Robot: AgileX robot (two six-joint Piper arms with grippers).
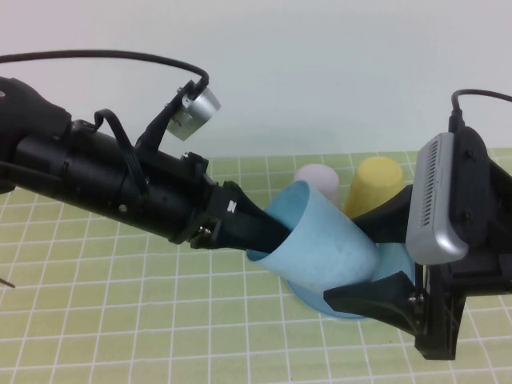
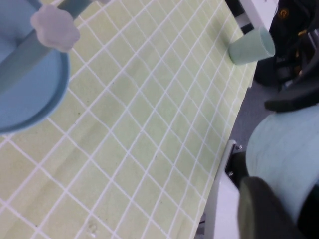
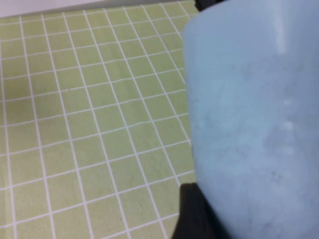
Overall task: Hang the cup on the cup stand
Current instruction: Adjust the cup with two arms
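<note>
Light-blue plastic, the cup (image 1: 320, 252) is held on its side in mid-air above the green gridded tabletop (image 1: 120, 312), caught between both arms. The left pincer (image 1: 264, 232) is reached into the cup's open mouth; whether it is spread or closed cannot be told. The right pincer (image 1: 382, 256) is parted around the cup's base end, one finger (image 1: 372, 296) beneath, one above. The cup stand (image 2: 30, 84) lies below, a white-capped peg (image 2: 55, 27) visible. A pink cup (image 1: 316, 180) and yellow cup (image 1: 376, 184) stand behind
</note>
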